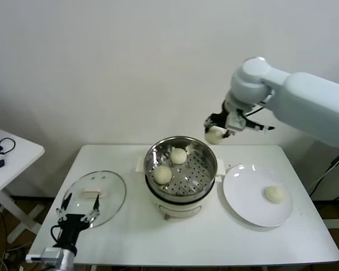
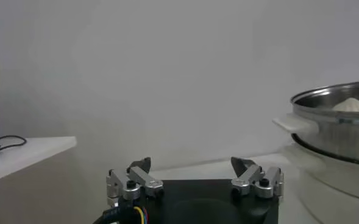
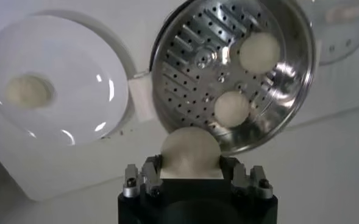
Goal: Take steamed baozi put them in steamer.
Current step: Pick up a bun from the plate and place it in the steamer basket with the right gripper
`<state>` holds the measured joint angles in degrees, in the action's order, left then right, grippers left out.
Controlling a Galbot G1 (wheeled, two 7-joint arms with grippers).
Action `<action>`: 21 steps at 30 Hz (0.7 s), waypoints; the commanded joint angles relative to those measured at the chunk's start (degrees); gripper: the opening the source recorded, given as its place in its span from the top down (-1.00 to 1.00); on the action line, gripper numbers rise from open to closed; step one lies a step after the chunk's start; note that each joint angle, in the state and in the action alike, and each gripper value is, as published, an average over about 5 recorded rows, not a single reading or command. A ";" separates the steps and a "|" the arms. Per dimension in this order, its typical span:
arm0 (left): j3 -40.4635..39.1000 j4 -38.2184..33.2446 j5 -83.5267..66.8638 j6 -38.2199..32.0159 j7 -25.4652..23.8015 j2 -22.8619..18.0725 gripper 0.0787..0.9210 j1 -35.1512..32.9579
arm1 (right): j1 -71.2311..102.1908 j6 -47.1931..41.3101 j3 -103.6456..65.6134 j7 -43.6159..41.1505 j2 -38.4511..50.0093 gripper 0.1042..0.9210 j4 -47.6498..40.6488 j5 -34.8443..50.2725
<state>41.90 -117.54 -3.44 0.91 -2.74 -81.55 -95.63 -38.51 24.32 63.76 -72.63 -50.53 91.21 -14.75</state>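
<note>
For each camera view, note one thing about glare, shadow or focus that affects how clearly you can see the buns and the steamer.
Head view: even light, steamer rim gleams, bun on the plate reads clearly. Right wrist view: bright glints on the plate's glaze, held bun close and soft-edged in the right gripper. Left wrist view: steamer wall mirrors its surroundings; only a bun top shows.

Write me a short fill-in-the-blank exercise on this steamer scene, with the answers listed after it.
1. The steamer already holds ___ buns.
2. The right gripper carries a bun above the steamer's ___ rim.
3. One bun still lies on the white ___.
4. The left gripper waits, open and empty, near the glass ___.

Missing words: two; far; plate; lid
</note>
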 commanded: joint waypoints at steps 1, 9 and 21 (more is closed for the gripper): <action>1.37 -0.28 -0.23 0.01 -0.08 0.24 -0.77 -1.18 | 5.09 0.17 1.51 -0.26 -7.25 -0.29 6.12 -0.97; 1.48 -0.33 -0.11 0.51 0.46 -0.20 -0.77 -1.28 | 10.81 1.62 3.14 -0.05 -6.65 -0.26 5.75 -3.21; 0.72 -0.26 0.39 0.92 0.43 -0.63 -0.77 -1.32 | 14.23 6.74 3.20 0.75 -7.56 -0.25 3.07 -7.89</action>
<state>42.70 -117.72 -3.22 1.35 -2.30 -82.12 -96.72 -27.79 27.65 66.50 -72.28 -56.81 94.82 -19.29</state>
